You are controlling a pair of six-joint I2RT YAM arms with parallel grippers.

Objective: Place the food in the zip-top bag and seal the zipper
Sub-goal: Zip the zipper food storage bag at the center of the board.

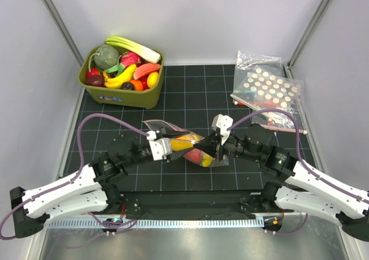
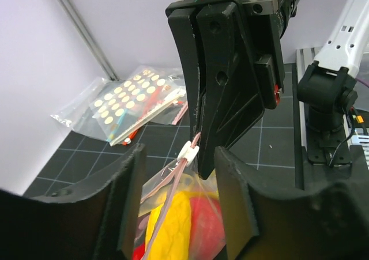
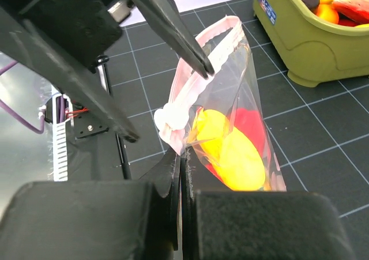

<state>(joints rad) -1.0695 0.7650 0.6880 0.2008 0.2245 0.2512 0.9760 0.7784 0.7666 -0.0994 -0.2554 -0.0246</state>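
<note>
Near the green plastic bin [image 1: 124, 97]: clear crinkly zip-top bag [image 3: 253, 90], right gripper [image 3: 181, 162] clamped on it.
Left gripper [image 2: 180, 156]: released, astride pinkish-red zipper strip [image 3: 187, 78].
Risk: skewed pinch leaves gap.

The clear crinkly zip-top bag [image 2: 151, 191] and its glossy yellow toy fruit [image 2: 173, 222] run off the left wrist view's bottom edge

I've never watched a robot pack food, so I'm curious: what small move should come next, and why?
Probably close the left end effector on the white slider, which sits between its open fingers. The right end effector pinches the edge of the zip-top bag, the food is inside, and the zipper looks unsealed.
</note>
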